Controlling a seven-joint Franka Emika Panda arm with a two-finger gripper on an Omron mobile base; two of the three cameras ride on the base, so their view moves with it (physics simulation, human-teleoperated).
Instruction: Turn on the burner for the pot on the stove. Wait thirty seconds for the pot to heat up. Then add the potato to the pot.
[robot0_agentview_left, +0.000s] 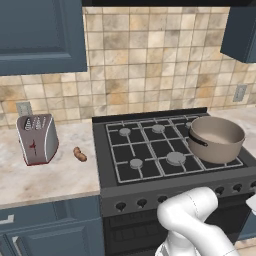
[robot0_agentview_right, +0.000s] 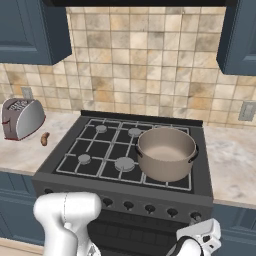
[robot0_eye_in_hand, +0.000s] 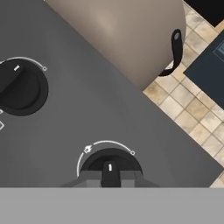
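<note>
On the stove (robot0_agentview_left: 150, 150) in the left base view, the pot (robot0_agentview_left: 216, 138) sits over the front right burner, its dark handle toward the middle of the grates. Left of the stove, the potato (robot0_agentview_left: 79, 154) lies on the bench (robot0_agentview_left: 45, 180) just beside the toaster (robot0_agentview_left: 36, 138), apart from it.

From the right base view, the pot (robot0_agentview_right: 166, 152) stands on the right half of the stove (robot0_agentview_right: 100, 150); the potato (robot0_agentview_right: 44, 138) lies on the bench near the toaster (robot0_agentview_right: 20, 118). The white hand reaches to the knob row at the lower right.

Along the hand view, the tool (robot0_eye_in_hand: 110, 174) is closed on a knob (robot0_eye_in_hand: 110, 164) of the front panel, its fingers pinching the knob's ridge. Another knob (robot0_eye_in_hand: 19, 89) sits to the upper left, and the pot (robot0_eye_in_hand: 131, 30) rises above the panel.
</note>
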